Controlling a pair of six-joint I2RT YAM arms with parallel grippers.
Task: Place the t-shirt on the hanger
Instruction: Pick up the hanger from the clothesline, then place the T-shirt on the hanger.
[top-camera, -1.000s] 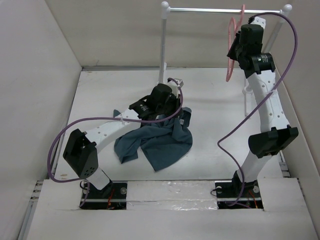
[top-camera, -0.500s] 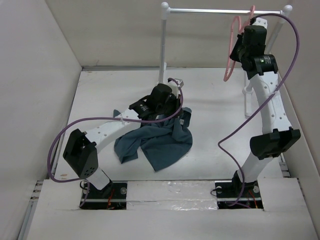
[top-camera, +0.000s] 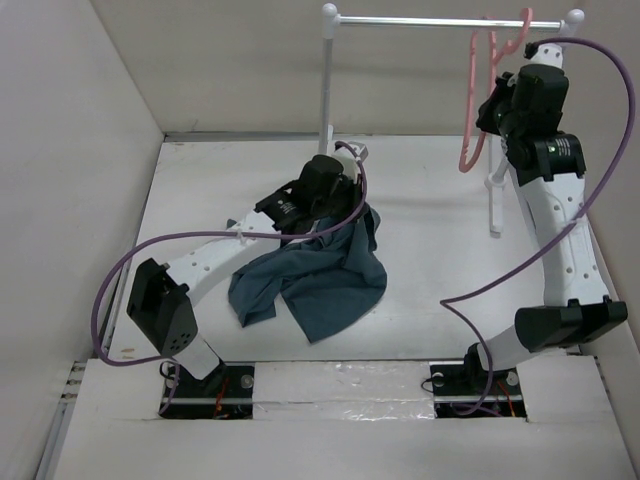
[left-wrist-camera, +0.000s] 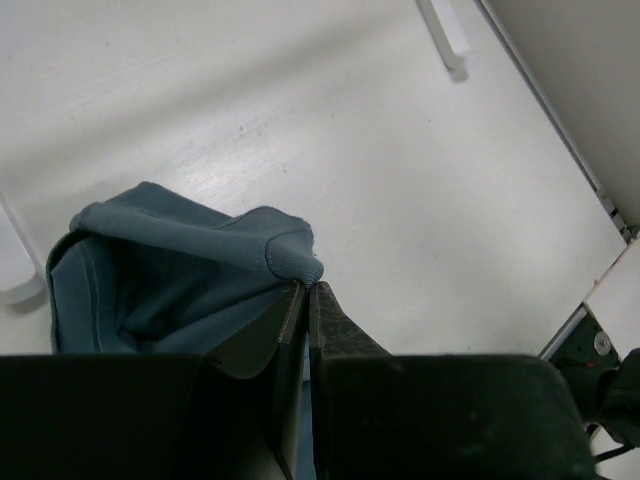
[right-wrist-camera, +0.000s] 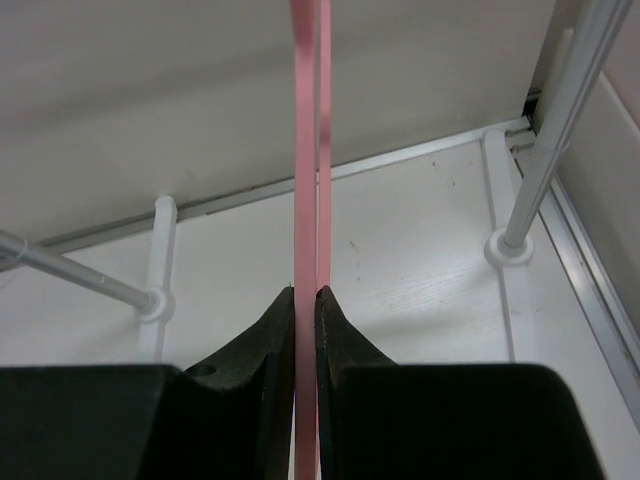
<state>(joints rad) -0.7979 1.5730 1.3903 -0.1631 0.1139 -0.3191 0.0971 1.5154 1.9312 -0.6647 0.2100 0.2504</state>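
The dark teal t-shirt (top-camera: 320, 285) lies crumpled on the table in the top view. My left gripper (top-camera: 345, 200) is shut on a fold of its cloth at the far edge and lifts it a little; the left wrist view shows the t-shirt (left-wrist-camera: 190, 270) pinched between my left gripper's (left-wrist-camera: 308, 290) tips. The salmon-pink hanger (top-camera: 478, 100) hangs upright near the right end of the rack rail. My right gripper (top-camera: 497, 100) is shut on it; the right wrist view shows the hanger (right-wrist-camera: 310, 150) clamped edge-on in my right gripper (right-wrist-camera: 306, 295).
A white rack with a metal rail (top-camera: 440, 19) stands at the back, its left post (top-camera: 326, 90) behind the shirt and its right leg (top-camera: 494, 200) by my right arm. White walls close in left, back and right. The rack's feet (right-wrist-camera: 505, 247) show below the hanger.
My right arm has risen and swung right, carrying the hanger up to the rail's right end. My left gripper has lifted the shirt fold slightly toward the back.
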